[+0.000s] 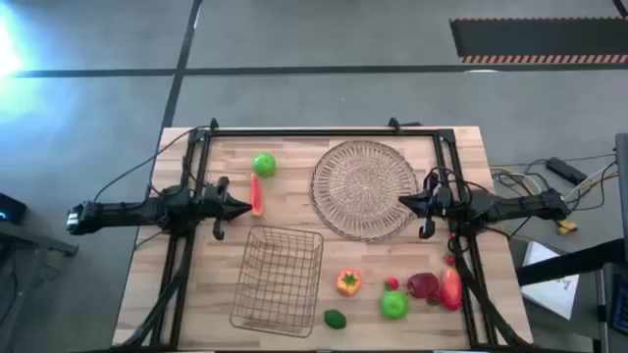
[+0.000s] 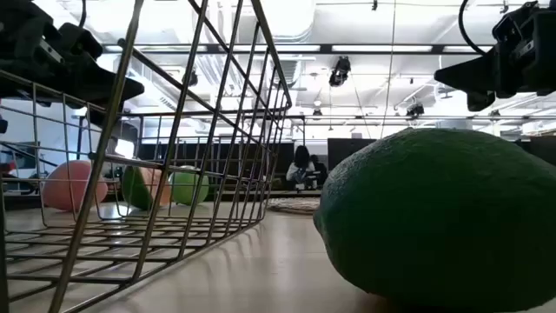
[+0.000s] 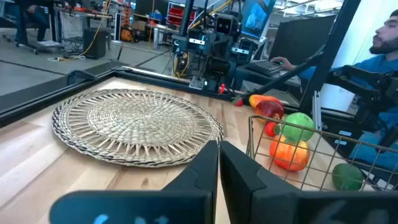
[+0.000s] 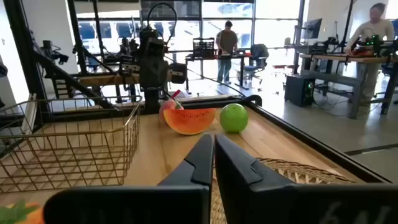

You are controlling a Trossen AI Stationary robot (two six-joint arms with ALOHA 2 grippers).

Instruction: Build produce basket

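The wire basket (image 1: 280, 279) stands on the table's near middle, with nothing in it. A green apple (image 1: 264, 164) and a red slice (image 1: 256, 194) lie at the far left, just beyond my left gripper (image 1: 242, 208). This gripper is shut and hovers above the table. An orange-yellow pepper (image 1: 347, 282), a dark-green piece (image 1: 336, 319), a second green apple (image 1: 393, 305) and red pieces (image 1: 437, 287) lie to the basket's right. My right gripper (image 1: 402, 203) is shut over the right rim of the woven mat (image 1: 365, 188). The low view shows the dark-green piece (image 2: 443, 217) close up beside the basket (image 2: 130, 174).
The round woven straw mat lies flat at the far middle, between the two grippers. A black frame (image 1: 324, 130) runs along the table's far edge and down both sides. Bare wood shows left of the basket. A seated person (image 3: 379, 68) is beyond the table's right side.
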